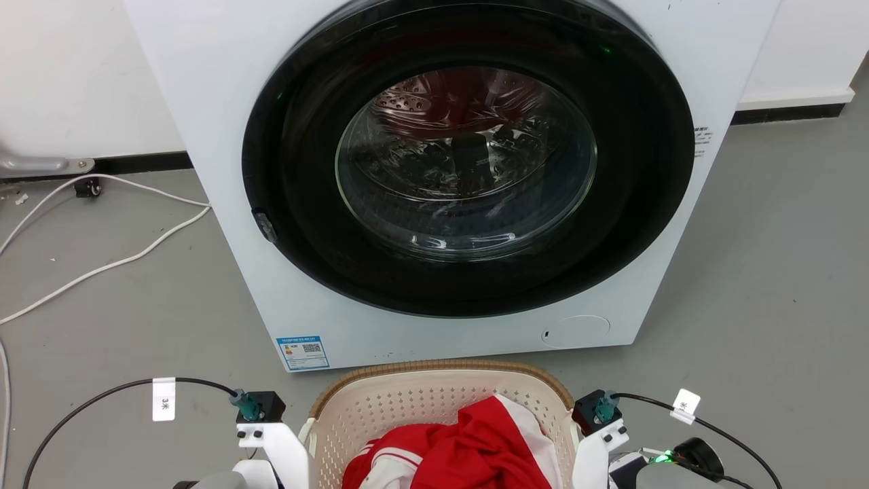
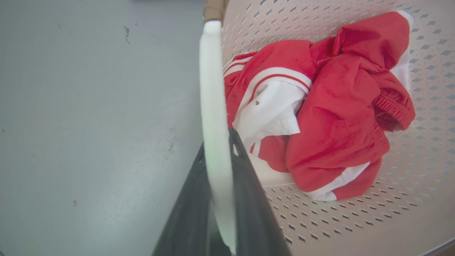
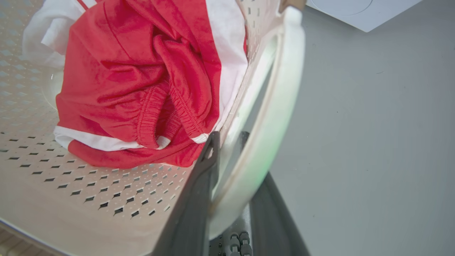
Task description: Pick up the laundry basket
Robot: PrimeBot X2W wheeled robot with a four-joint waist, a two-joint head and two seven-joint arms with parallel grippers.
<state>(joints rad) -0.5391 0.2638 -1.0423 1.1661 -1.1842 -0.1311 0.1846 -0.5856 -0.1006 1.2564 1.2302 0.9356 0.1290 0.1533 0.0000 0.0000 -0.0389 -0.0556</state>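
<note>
Looking at the laundry basket (image 1: 400, 407) parked right before the washing machine (image 1: 217, 102), with left claw (image 2: 217, 142) and right claw (image 3: 229, 137) each clamping a white loop handle (image 2: 211, 78). Guessing light, flexy plastic, so lifting both sides evenly.

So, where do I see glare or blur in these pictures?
Head view: sharp, with reflections on the white washing machine's round glass door. Left wrist view: the cream-white perforated laundry basket's loop handle, near the lens, is blurred and green-tinged. Right wrist view: its other handle likewise; the red-and-white cloth is sharp.
</note>
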